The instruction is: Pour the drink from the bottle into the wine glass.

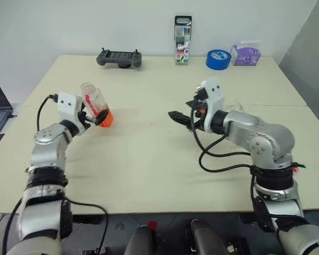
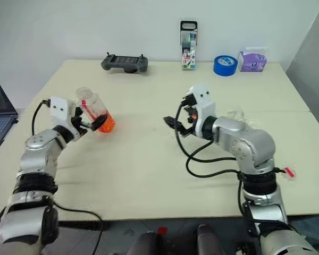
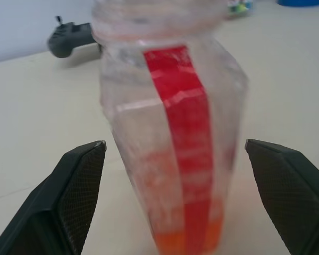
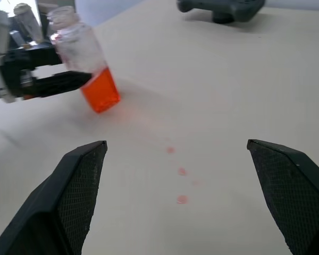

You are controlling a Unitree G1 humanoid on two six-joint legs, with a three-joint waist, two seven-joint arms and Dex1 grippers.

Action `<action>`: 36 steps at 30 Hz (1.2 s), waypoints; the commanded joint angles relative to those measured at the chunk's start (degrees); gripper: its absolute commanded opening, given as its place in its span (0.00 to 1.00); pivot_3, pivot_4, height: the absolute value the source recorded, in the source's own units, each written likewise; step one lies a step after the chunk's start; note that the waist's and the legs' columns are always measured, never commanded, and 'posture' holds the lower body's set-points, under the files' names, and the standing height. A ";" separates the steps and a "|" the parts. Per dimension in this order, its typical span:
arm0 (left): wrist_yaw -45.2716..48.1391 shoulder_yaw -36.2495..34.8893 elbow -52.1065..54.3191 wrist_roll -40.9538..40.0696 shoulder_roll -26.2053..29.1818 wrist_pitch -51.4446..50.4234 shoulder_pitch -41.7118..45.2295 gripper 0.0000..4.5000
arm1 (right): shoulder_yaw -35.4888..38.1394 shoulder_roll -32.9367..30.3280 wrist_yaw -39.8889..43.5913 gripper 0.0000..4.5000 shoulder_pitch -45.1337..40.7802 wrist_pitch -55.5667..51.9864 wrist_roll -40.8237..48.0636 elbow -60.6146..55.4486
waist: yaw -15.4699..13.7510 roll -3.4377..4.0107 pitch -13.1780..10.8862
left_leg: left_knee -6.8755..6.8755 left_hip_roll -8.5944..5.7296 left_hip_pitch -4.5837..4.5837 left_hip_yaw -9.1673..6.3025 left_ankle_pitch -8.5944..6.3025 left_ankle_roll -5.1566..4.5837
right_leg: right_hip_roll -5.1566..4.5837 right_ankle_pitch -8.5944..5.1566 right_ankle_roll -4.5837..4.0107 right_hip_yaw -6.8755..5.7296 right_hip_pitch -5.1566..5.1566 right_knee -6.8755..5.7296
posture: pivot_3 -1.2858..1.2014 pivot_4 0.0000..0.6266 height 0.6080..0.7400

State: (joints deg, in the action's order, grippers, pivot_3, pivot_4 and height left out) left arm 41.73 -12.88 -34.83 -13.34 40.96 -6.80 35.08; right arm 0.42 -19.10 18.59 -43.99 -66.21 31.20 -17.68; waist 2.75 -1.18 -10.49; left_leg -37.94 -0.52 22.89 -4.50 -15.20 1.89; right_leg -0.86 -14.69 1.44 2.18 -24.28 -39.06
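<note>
left gripper [image 1: 93, 118] is standing with jaws spread wide either side of the small clear plastic bottle [image 1: 95, 105], not clamping it; the bottle is leaning on the beige table [image 1: 149, 159], long axis near upright, bright orange drink [image 1: 106, 118] pooling low. right gripper [image 1: 182, 118], jaws apart and empty, is hovering well apart to its right, so the left arm is nearer.

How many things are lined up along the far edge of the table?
4. From left to right in the head view: a dark handheld controller, a tall clear marker-pen case, a blue tape roll and a purple tissue box. None looks hidden.
</note>
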 commanded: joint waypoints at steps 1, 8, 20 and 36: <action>8.58 -3.51 8.48 -4.31 8.32 -5.45 -2.05 0.99 | 3.66 -2.51 2.65 1.00 1.14 -3.39 4.79 -6.71 | 0.14 -0.02 -0.01 | 0.02 0.05 0.01 -0.03 0.00 0.00 | 0.03 0.00 0.00 0.00 0.00 0.01 | 0.52 0.24 1.00; 17.73 -8.47 18.40 -11.53 18.93 -19.48 -9.45 0.99 | 7.45 -8.90 3.78 1.00 3.46 -6.30 6.59 -6.47 | 0.33 0.05 -0.06 | 0.05 0.04 -0.14 0.03 -0.01 -0.02 | 0.05 -0.03 -0.01 0.02 0.16 0.03 | 0.52 0.24 1.00; 31.89 11.08 32.56 -20.22 13.36 -33.92 14.12 0.99 | 16.79 -14.34 -6.97 1.00 -0.94 -12.68 -3.15 9.04 | -0.31 0.10 -0.05 | 0.04 -0.08 -0.15 0.54 -0.02 -0.03 | 0.30 -0.04 0.03 0.31 0.19 0.06 | 0.52 0.24 1.00; 20.47 18.86 38.75 -12.68 -3.76 -26.64 6.92 0.99 | -0.90 -21.93 6.48 1.00 -11.11 -10.13 -9.59 38.17 | 0.56 0.12 -0.10 | 0.02 0.16 -0.06 0.62 -0.03 -0.06 | 0.60 -0.01 -0.05 0.38 0.04 0.05 | 0.52 0.24 1.00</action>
State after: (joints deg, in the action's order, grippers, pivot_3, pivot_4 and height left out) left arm 62.71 6.46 1.65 -26.40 37.32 -34.59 42.10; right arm 0.11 -39.97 23.64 -53.23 -78.73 22.93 19.77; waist 3.31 -1.06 -10.59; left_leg -37.93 -0.36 22.84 -3.90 -15.24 1.82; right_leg -0.28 -14.70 1.39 2.54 -24.24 -39.00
